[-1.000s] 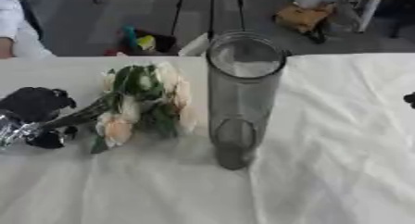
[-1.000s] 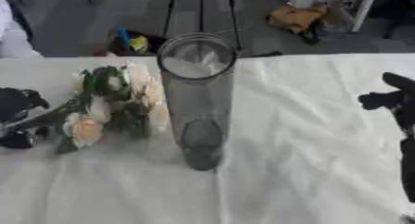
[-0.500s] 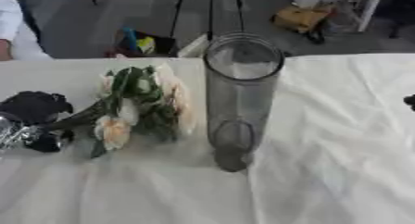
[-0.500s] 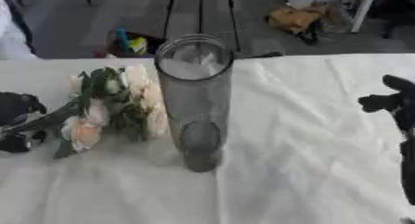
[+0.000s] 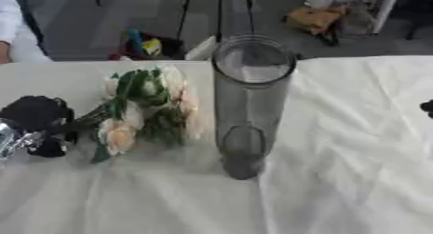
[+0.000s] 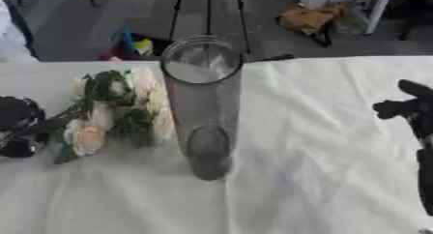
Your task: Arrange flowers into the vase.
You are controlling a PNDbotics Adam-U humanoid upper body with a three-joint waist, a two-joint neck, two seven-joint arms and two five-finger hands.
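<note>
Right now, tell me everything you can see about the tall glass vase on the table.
The vase is a tall, tapered cylinder of clear, smoky-grey material that looks like glass. It stands upright on the white tablecloth, near the middle of the table, round mouth open at the top. It looks empty: no stems inside, and its round base shows through the wall. The bunch of flowers lies just to its left, blooms close to its side; whether they touch is unclear. Neither hand is on it.

A studio-like workroom: tripod legs [image 5: 222, 10], grey floor [image 5: 84, 20], cloth-draped table [image 5: 355, 146].
</note>
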